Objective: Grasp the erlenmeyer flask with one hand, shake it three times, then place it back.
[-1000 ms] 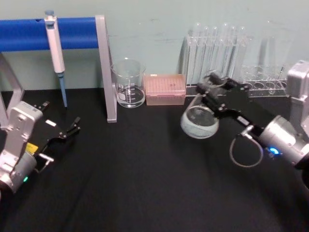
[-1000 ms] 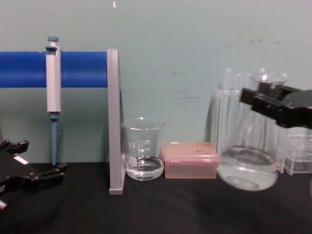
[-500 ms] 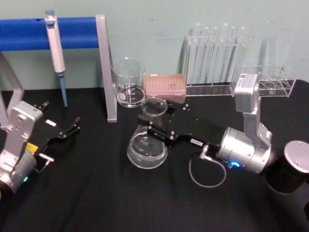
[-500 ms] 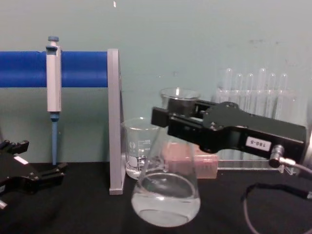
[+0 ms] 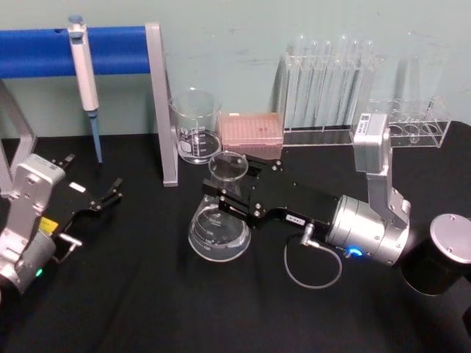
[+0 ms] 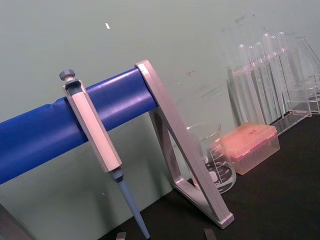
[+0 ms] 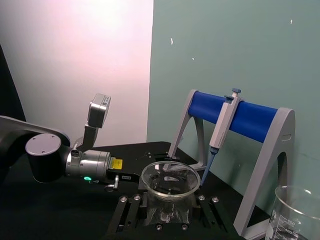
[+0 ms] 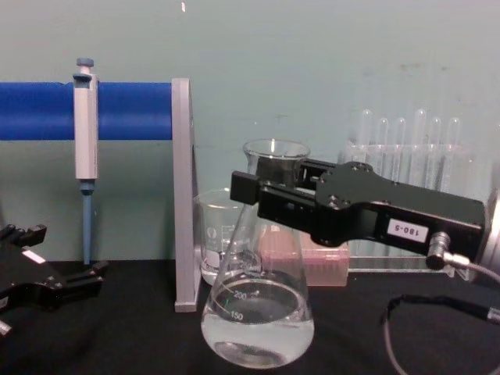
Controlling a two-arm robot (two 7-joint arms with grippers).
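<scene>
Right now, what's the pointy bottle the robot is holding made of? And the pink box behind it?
The flask in the right gripper looks like clear, shiny glass: you see the liquid through it, and the rim glints. The pink box seems to be cloudy, half see-through plastic, though I can't be sure.

The bench (image 5: 147, 301) surface was matte black. The erlenmeyer flask (image 5: 219, 224) was clear glass with white graduation marks and held colourless liquid. The right gripper (image 5: 234, 197) was black and carried a white label (image 8: 406, 230) with black digits; its wrist (image 5: 364, 229) was silver. The left gripper (image 5: 94, 173) was black with a white sticker (image 5: 76, 188). The beaker (image 5: 196, 126) was clear with a white printed scale. The tip box (image 5: 252, 134) was pink. The pipette (image 5: 85, 73) was pale grey with a blue tip and hung on a blue bar (image 5: 37, 51) in a grey frame (image 5: 163, 103). The wall (image 5: 243, 29) was pale green.
</scene>
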